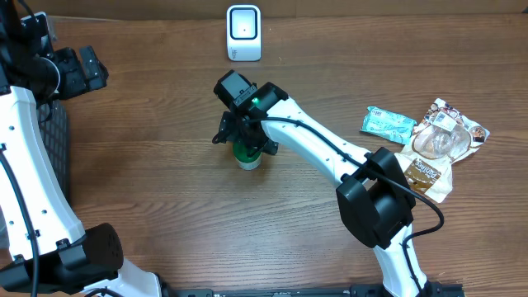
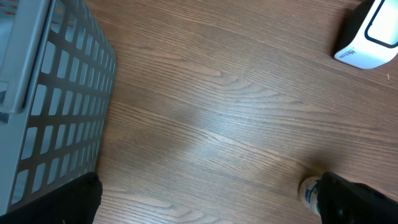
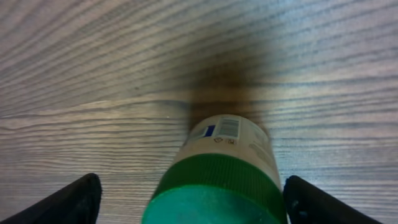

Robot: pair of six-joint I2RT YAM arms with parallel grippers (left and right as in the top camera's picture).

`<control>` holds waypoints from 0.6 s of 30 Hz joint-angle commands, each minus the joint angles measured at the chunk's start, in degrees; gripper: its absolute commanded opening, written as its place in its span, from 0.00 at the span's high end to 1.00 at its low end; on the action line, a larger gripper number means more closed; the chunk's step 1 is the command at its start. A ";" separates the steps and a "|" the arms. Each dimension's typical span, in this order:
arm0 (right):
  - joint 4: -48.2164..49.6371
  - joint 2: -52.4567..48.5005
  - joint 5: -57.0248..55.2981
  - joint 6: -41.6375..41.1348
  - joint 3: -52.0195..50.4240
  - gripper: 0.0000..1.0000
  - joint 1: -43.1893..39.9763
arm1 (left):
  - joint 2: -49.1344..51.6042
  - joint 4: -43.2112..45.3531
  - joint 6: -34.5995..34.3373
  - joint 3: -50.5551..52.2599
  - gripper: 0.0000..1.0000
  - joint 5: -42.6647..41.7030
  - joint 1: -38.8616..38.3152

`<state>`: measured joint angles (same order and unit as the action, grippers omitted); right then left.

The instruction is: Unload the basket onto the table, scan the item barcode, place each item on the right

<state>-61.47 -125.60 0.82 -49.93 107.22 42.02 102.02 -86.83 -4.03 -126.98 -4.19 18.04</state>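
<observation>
A white bottle with a green cap (image 1: 246,155) stands upright in the middle of the table. In the right wrist view the bottle (image 3: 217,180) fills the lower centre, and a barcode (image 3: 229,127) shows on its label. My right gripper (image 1: 246,142) hangs over it, open, its jaws on either side of the cap (image 3: 194,199); there is a gap on the left and the right finger is close to the cap. The white scanner (image 1: 244,31) stands at the back centre. My left gripper (image 1: 82,70) is open at the far left, holding nothing (image 2: 208,199).
A grey mesh basket (image 2: 56,93) sits at the left edge. A teal packet (image 1: 388,124) and snack bags (image 1: 445,136) lie at the right. The left wrist view also shows the scanner (image 2: 370,37) and the bottle (image 2: 309,190).
</observation>
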 commanded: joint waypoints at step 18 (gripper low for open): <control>-1.77 1.46 -1.20 41.83 2.03 0.40 -0.31 | -0.02 0.09 0.85 0.20 0.01 0.15 -0.07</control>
<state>-63.02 -125.51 0.69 -23.86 107.18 41.98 102.02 -86.83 -4.05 -126.98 -4.19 18.04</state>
